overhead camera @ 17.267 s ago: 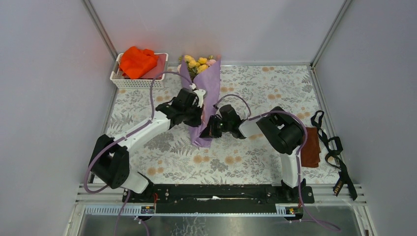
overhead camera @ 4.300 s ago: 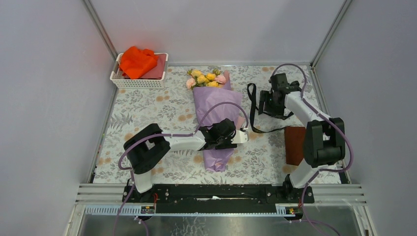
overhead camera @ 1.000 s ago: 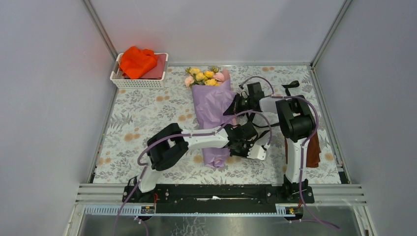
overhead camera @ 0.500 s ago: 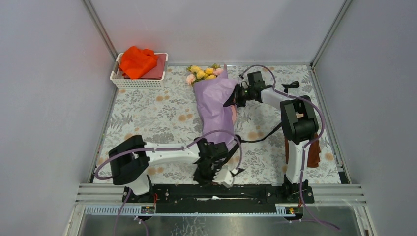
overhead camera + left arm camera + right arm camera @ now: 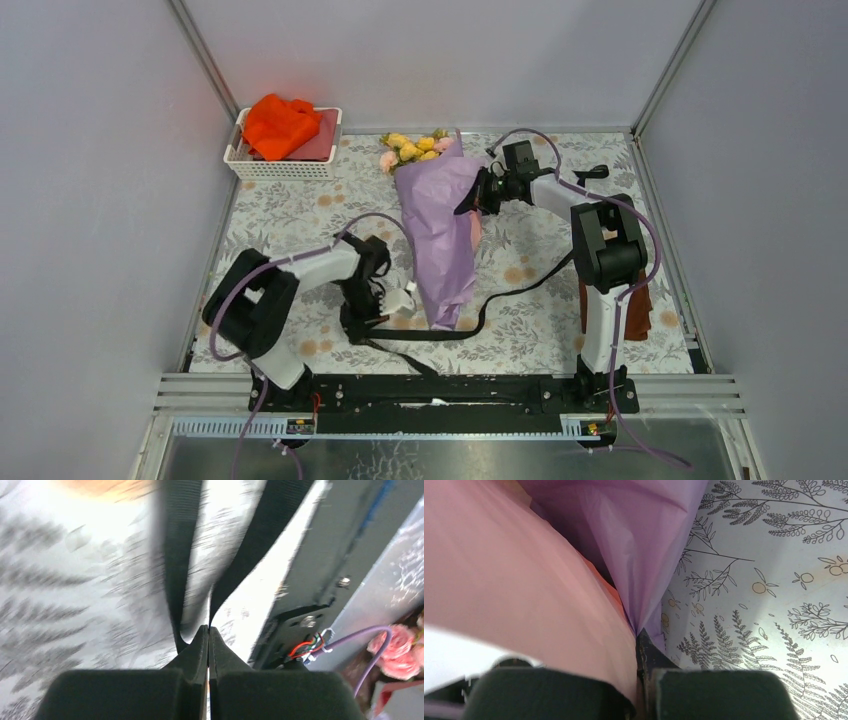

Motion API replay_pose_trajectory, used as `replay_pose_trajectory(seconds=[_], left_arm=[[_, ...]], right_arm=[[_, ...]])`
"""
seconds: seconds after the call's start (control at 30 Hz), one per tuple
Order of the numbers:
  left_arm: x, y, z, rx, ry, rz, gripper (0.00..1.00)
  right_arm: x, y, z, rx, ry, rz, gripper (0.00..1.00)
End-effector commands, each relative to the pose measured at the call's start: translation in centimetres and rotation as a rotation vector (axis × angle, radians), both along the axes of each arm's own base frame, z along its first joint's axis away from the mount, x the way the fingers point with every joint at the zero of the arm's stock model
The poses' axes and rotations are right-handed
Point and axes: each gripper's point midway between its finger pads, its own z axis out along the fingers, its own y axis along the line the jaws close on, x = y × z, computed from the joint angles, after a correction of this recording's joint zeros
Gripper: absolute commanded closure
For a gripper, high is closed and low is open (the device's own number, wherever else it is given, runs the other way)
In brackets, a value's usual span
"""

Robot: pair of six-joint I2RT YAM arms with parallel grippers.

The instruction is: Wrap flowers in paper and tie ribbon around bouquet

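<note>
Two arms, both clamped down on something. The bouquet [image 5: 440, 235] lies roughly in the middle of the desk [image 5: 300, 220]. Its wide end points at the back wall and its narrow end points toward the arm bases. The flowers [image 5: 412, 150], yellow and pink, poke out of the top of the lavender paper [image 5: 435, 205].

The right tool [image 5: 467, 204] sits against the bouquet's right side, up near the wide end. In its wrist view the right tool [image 5: 641, 641] is clenched on a fold of the paper [image 5: 634, 530], with the pale pink layer filling the left of that shot.

The left tool [image 5: 353, 330] is down by the near edge, just left of the bouquet's narrow end and not touching it. Its wrist view shows the left tool [image 5: 208, 630] pinched tight on the black ribbon [image 5: 180, 555], two strands running up out of the closed tips, a bit blurry. From above, the ribbon [image 5: 480, 318] trails off to the right along the desk, passes right by the narrow tip and curves up toward the right arm. Whether it goes under the paper can't be told. Another strand lies on the desk, ending just short of the black rail [image 5: 500, 392] at the front.

Off in the back left corner there's a white basket [image 5: 283, 168] with an orange cloth [image 5: 278, 125] in it. A brown pad [image 5: 637, 300] peeks out behind the right arm.
</note>
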Motion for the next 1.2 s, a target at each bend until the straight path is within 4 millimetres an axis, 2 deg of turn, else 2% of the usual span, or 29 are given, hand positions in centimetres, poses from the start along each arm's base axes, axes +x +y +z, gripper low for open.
replay_pose_trajectory(seconds=[0.0,0.1,0.17,0.27,0.33,0.5,0.6,0.7,0.8,0.97,1.07,1.17], left_arm=[[5.5,1.9,-1.9,0.015,-0.022,0.188,1.00],[12.0,1.5,-2.6,-0.021,-0.067,0.459,1.00],[17.5,1.2,-2.3,-0.068,-0.123,0.636,1.00],[23.3,1.4,-2.4,-0.094,-0.158,0.845,1.00],[26.1,1.8,-2.6,-0.106,-0.178,0.930,1.00],[31.1,2.6,-1.7,-0.135,-0.273,1.039,1.00],[34.1,3.1,0.9,-0.185,-0.376,1.104,1.00],[36.9,3.9,5.5,-0.295,-0.479,1.187,1.00],[37.6,3.8,11.7,-0.454,-0.510,1.215,1.00],[34.2,1.3,19.3,-0.646,-0.470,1.115,1.00],[31.5,-0.5,22.9,-0.739,-0.445,1.048,1.00],[29.1,-3.2,24.7,-0.784,-0.440,0.966,1.00]], right_arm=[[0.9,0.4,5.2,0.051,-0.088,0.006,1.00],[0.3,0.3,5.8,0.063,-0.091,0.013,1.00],[-0.1,0.3,6.2,0.070,-0.093,0.018,1.00],[-0.7,0.2,6.9,0.074,-0.097,0.025,1.00],[-1.0,0.2,7.7,0.078,-0.111,0.031,1.00],[-1.4,-0.1,8.4,0.062,-0.128,0.040,1.00],[-1.6,-0.3,8.1,0.050,-0.121,0.041,1.00],[-2.5,-0.6,6.8,0.039,-0.100,0.041,1.00],[-3.9,-1.0,4.7,0.029,-0.072,0.040,1.00],[-5.2,-1.9,0.7,-0.030,-0.016,0.033,1.00],[-6.0,-2.3,-1.6,-0.049,0.022,0.030,1.00],[-6.5,-2.6,-3.7,-0.069,0.059,0.029,1.00]])
